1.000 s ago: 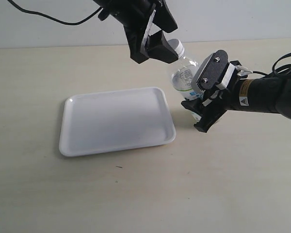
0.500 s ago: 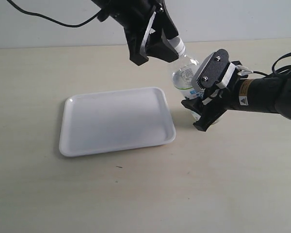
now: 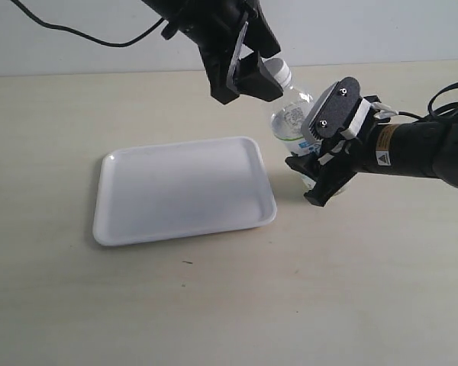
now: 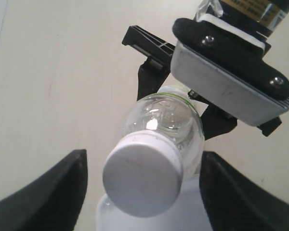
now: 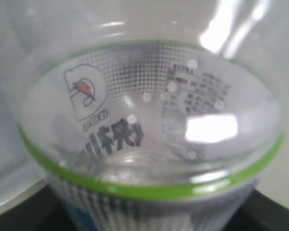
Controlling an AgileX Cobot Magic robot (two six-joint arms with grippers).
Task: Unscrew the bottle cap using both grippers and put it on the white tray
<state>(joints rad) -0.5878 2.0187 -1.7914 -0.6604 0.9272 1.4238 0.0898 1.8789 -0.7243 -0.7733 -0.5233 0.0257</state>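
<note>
Bottle (image 3: 290,118) leans just off tray's (image 3: 183,191) far right corner, base hidden. Right tool (image 3: 311,166) clamped on its lower body. Cap (image 4: 142,180) sits on neck, above that tray corner. Left tool (image 4: 142,161) fingers (image 4: 43,192) apart, flanking cap, gap each side.

Where I work: beige table (image 3: 214,305), matte, faintly mottled, filling most of exterior view. Small dark speck (image 3: 187,262) on table, in half nearer camera (crumb or stain, cannot tell). Pale grey-white wall (image 3: 382,30) beyond table's far edge, plain. My left wrist view shows same table surface, with pale strip past its edge.
</note>
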